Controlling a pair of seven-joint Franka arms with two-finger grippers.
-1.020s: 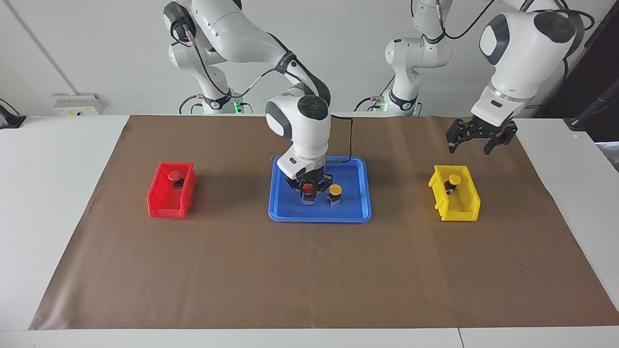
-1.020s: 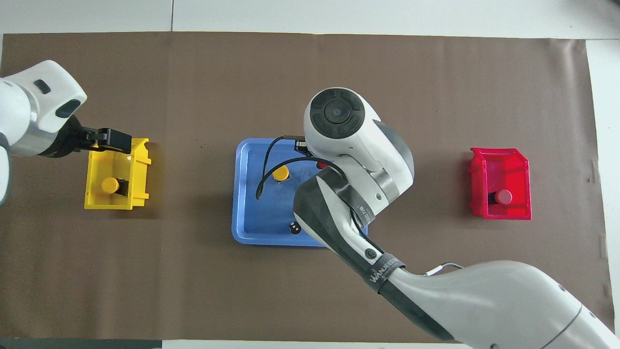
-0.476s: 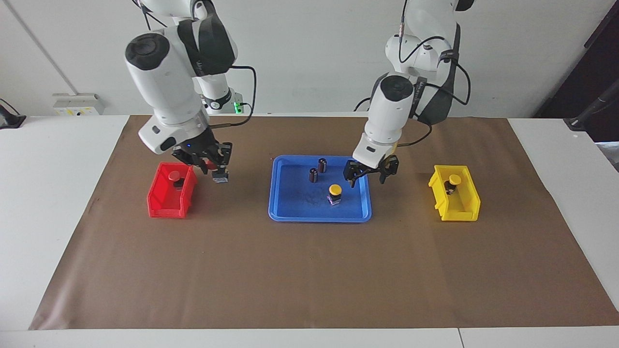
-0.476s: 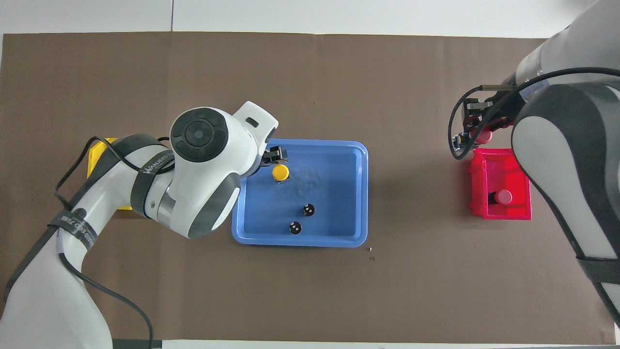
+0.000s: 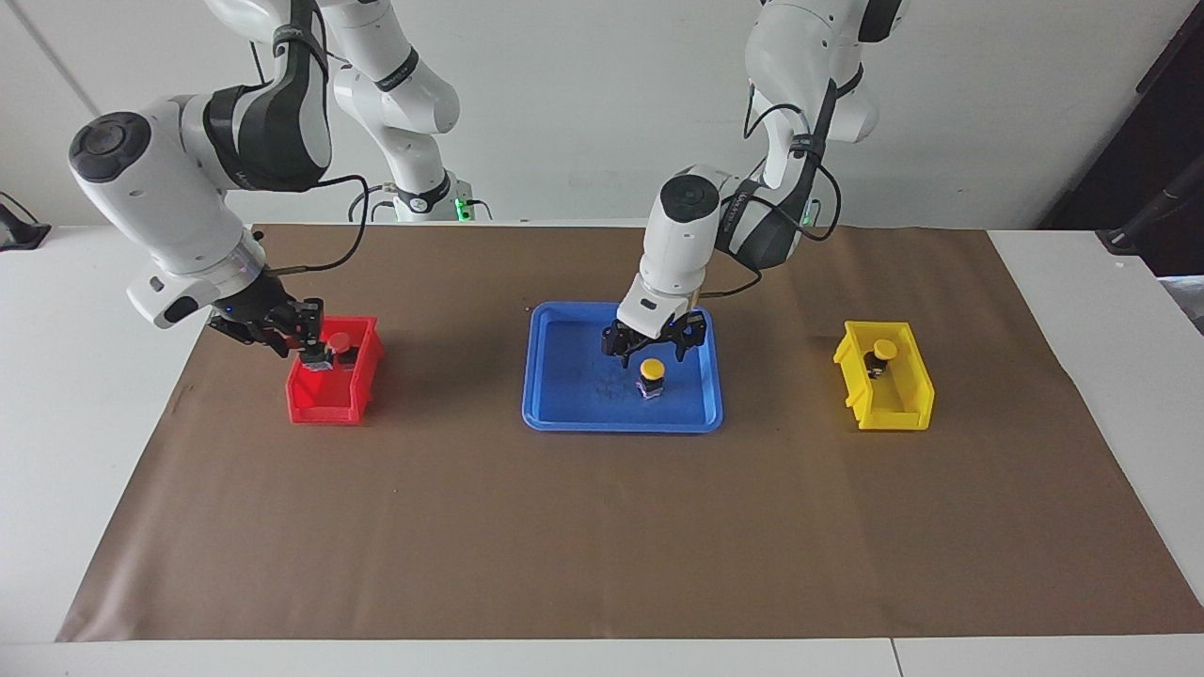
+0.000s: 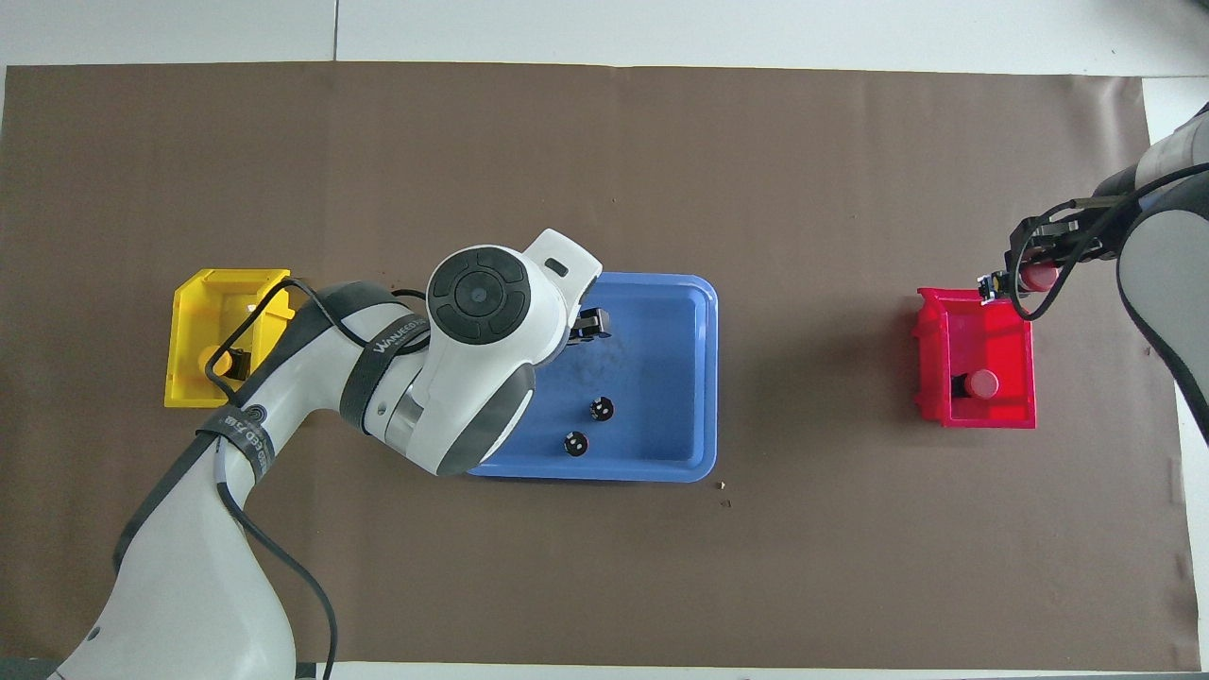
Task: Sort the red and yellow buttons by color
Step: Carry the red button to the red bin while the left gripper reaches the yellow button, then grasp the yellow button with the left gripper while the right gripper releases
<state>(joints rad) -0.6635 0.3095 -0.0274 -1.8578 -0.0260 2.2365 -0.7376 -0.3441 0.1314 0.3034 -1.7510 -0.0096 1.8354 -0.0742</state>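
left gripper (image 5: pixel 653 344), jaws apart, hangs just above the yellow domed button on its dark boxy base (image 5: pixel 651 375) in the blue plastic tray (image 5: pixel 564 414); light, rigid, slick cap, so grasp the square base.

right gripper (image 5: pixel 299 331) is clamped on a red button (image 6: pixel 1041 276) over the red bin (image 5: pixel 315 406).

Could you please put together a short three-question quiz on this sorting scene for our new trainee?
1. True or false: the right pincer, over the red plastic bin, is shut on a red-capped push button.
2. Which container holds the loose yellow-capped push button under the open left pincer? A) yellow plastic bin B) blue plastic tray C) red plastic bin
3. How many small dark cylinders stand in the blue plastic tray?

Key: 1 true; 2 B; 3 two.
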